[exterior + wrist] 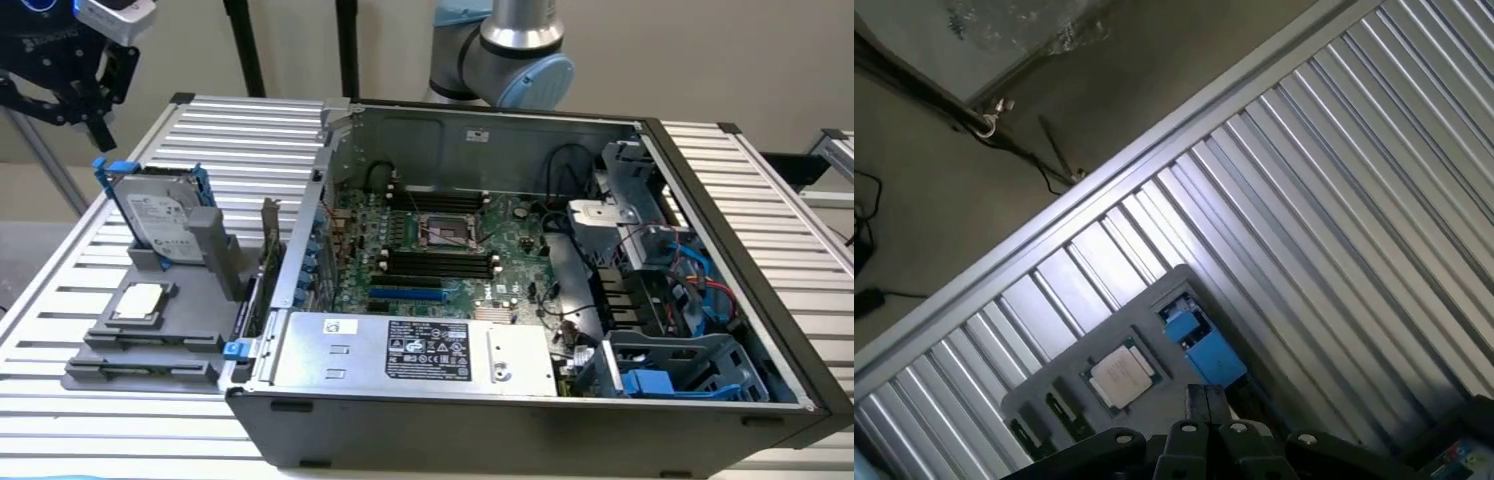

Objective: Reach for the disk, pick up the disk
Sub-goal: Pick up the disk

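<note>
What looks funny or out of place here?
The computer case lies on its side with its cover off, insides showing. The disk stands on edge outside it, in a grey holder at the exterior view's left. Nothing looks spilled or broken.

the disk [158, 215] is dull silver metal framed in smooth blue plastic.

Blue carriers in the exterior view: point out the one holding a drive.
The disk standing upright in the grey holder at the exterior view's left. The blue brackets inside the computer case are bare.
</note>
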`<state>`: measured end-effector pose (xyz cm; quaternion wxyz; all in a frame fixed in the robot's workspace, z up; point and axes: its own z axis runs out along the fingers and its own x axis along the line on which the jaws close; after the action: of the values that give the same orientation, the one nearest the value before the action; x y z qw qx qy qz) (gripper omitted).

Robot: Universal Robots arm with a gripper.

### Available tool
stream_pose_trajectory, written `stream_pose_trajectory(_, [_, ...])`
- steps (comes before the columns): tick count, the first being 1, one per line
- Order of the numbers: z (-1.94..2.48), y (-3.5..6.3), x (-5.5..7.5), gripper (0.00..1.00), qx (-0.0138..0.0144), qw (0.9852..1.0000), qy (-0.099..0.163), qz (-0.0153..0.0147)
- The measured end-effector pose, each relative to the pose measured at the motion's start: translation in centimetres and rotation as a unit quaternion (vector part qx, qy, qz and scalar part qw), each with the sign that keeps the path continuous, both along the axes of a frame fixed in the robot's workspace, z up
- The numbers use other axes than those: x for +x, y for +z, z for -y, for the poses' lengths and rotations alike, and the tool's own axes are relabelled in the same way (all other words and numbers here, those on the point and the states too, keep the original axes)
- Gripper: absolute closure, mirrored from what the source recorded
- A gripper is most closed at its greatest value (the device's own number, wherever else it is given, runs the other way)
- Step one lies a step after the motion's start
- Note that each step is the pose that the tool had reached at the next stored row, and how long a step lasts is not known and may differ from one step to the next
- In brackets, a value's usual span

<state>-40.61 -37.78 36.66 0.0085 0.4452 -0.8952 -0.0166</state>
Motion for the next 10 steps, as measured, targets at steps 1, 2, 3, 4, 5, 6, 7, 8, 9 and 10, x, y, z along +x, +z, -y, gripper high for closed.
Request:
stream_pose_trajectory(1, [0.00,0.02,0.01,0.89,0.0000,1.0000,0.006,0.0000])
stream_pose_trajectory(2, [0.00,0.05,0.04,0.89,0.0001,0.9999,0.012,0.0000])
stream_pose_trajectory(3, [0.01,0.08,0.07,0.89,0.0001,0.9999,0.017,0.0000])
stream_pose_trajectory(4, [0.01,0.10,0.11,0.89,0.0003,0.9997,0.023,0.0000])
stream_pose_trajectory(5, [0.01,0.10,0.16,0.89,0.0006,0.9996,0.028,0.0000])
stream_pose_trajectory(6, [0.00,0.10,0.20,0.89,0.0007,0.9995,0.033,0.0000])
stream_pose_trajectory(7, [0.00,0.10,0.24,0.89,0.0010,0.9993,0.038,0.0000])
stream_pose_trajectory(8, [0.01,0.10,0.30,0.89,0.0014,0.9991,0.043,0.0000])
stream_pose_trajectory(9, [0.01,0.10,0.34,0.89,0.0018,0.9988,0.049,0.0000])
stream_pose_trajectory(10, [0.01,0.10,0.36,0.89,0.0020,0.9985,0.055,0.0000])
